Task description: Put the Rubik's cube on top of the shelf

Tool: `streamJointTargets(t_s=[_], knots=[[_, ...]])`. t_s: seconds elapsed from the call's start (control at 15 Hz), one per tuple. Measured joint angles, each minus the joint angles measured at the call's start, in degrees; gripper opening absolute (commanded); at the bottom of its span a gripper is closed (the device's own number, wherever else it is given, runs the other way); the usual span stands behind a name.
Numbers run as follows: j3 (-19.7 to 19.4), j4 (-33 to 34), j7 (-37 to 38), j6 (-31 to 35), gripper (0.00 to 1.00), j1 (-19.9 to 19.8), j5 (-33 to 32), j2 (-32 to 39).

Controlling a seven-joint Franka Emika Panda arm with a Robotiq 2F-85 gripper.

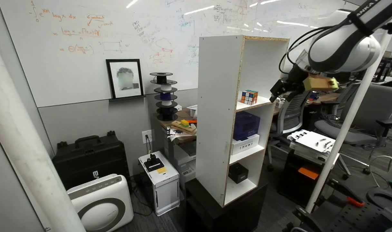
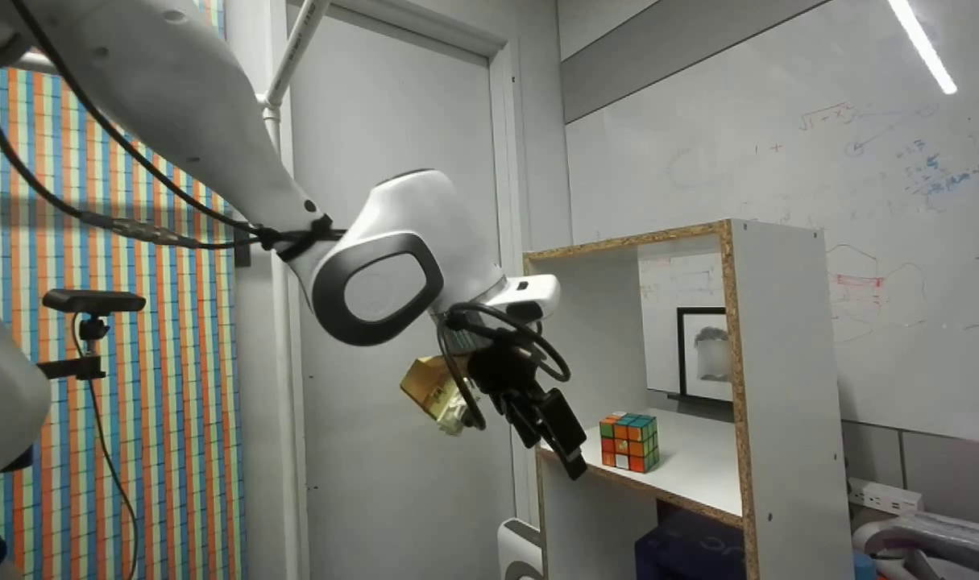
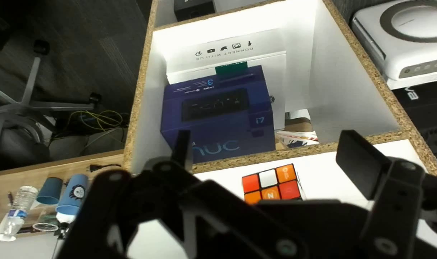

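Observation:
The Rubik's cube (image 1: 249,97) sits on the floor of the white shelf's (image 1: 216,112) top compartment, near its front edge. The cube also shows in an exterior view (image 2: 628,442) and, with its lower part hidden by the gripper, in the wrist view (image 3: 270,180). The shelf's side wall (image 2: 791,387) and top rim show too. My gripper (image 1: 281,96) is open and empty, tilted downward just outside the compartment's open front. In the wrist view the cube appears between the spread fingers of the gripper (image 3: 267,147), beyond them and apart from them.
A dark blue box (image 1: 246,125) on a white box (image 1: 246,145) fills the middle compartment. A small black box (image 1: 238,173) lies in the bottom one. The shelf stands on a black base (image 1: 208,203). A white pole (image 1: 344,106) stands near the arm; a whiteboard (image 1: 144,42) is behind.

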Motion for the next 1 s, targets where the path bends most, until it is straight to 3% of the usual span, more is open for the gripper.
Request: streamJointTargets(t_s=[0.33,0.73,0.8,0.87,1.0], knots=[[-0.7,8.5,-4.6,5.0,1.0,5.4,5.6,11.7],[-0.7,17.8,-5.8,8.8,1.0,5.4,6.5,21.1],[-0.7,18.8,-5.8,9.3,0.75,5.2,6.5,22.3],[-0.7,19.7,-5.8,9.9,0.72,5.0,6.5,23.4],[-0.4,21.0,-5.8,11.6,0.56,4.5,6.6,25.1]])
